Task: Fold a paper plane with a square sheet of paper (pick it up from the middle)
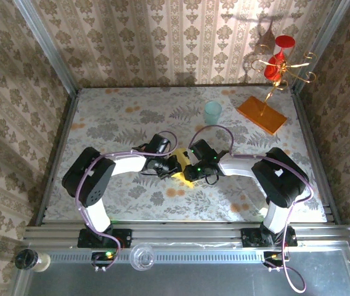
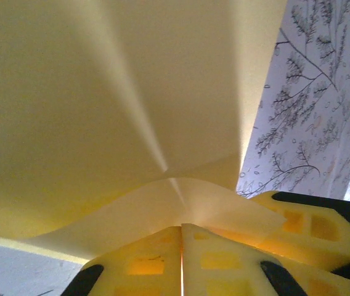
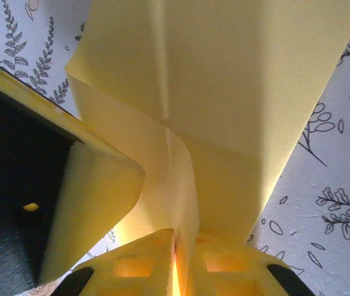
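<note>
- Your left claw (image 2: pixel 182 229) has its two yellow fingers pressed together. A curled lower edge of the square sheet of paper (image 2: pixel 132 111) is nipped between their tips.
- Your right claw (image 3: pixel 176 239) is nearly closed, and a folded strip of the same sheet runs down into the seam between its fingers.
- From above, you can see both claws meeting nose to nose over the middle of the bench (image 1: pixel 113 123). The yellow sheet shows as a small patch between and just under them.
- The sheet has a straight streak of light up its middle, clear in both wrist views. It bows and curls rather than lying flat.
- In your left wrist view, one of the right claw's fingers (image 2: pixel 313 225) sits just right of the paper's lower corner.
- In your right wrist view, a finger of the left claw (image 3: pixel 95 203) stands close on the left. I cannot tell whether it touches the sheet.
- Well apart from the claws, towards the back of the bench, right of the middle, a pale teal cup (image 1: pixel 212 112) stands near an orange slab (image 1: pixel 252 110).
</note>
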You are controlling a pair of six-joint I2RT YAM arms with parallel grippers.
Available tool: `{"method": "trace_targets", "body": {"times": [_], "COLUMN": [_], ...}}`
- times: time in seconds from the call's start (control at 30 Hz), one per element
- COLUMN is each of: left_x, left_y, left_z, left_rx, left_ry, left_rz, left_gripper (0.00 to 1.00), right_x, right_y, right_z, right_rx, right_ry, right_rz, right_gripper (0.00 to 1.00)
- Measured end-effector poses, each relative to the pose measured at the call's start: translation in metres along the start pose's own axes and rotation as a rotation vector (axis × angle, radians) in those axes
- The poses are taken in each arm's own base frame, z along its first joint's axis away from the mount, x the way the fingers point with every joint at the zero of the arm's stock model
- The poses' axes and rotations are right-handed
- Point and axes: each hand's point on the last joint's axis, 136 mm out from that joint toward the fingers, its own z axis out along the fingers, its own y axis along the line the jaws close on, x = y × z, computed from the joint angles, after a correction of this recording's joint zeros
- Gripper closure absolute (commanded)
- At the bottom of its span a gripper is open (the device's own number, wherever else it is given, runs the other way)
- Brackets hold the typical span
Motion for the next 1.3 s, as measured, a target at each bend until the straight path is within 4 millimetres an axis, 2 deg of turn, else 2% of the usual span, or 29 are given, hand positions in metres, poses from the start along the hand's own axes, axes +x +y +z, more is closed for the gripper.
{"method": "trace_targets", "body": {"times": [0.27, 0.73, 0.97, 1.1, 1.3], "left_x": [0.004, 0.003, 0.004, 0.004, 0.004], "left_y": [0.008, 0.010, 0.011, 0.011, 0.011], "left_z": [0.001, 0.002, 0.002, 0.003, 0.003], "left_rx": [-0.018, -0.023, -0.019, -0.017, -0.015], "left_ry": [0.004, 0.001, -0.001, -0.003, -0.003], "left_rz": [-0.023, -0.025, -0.023, -0.024, -0.023], "left_gripper": [0.91, 0.92, 0.93, 0.93, 0.93], "right_x": [0.000, 0.000, -0.001, -0.002, -0.020], "right_y": [0.001, 0.001, 0.004, -0.001, -0.002], "right_z": [0.000, 0.000, -0.003, -0.015, -0.049], "right_rx": [-0.003, -0.005, -0.018, 0.002, 0.018], "right_ry": [0.000, 0.005, 0.010, 0.011, -0.076], "right_rz": [0.000, 0.002, 0.023, 0.067, 0.104], "right_gripper": [0.83, 0.83, 0.76, 0.69, 0.65]}}
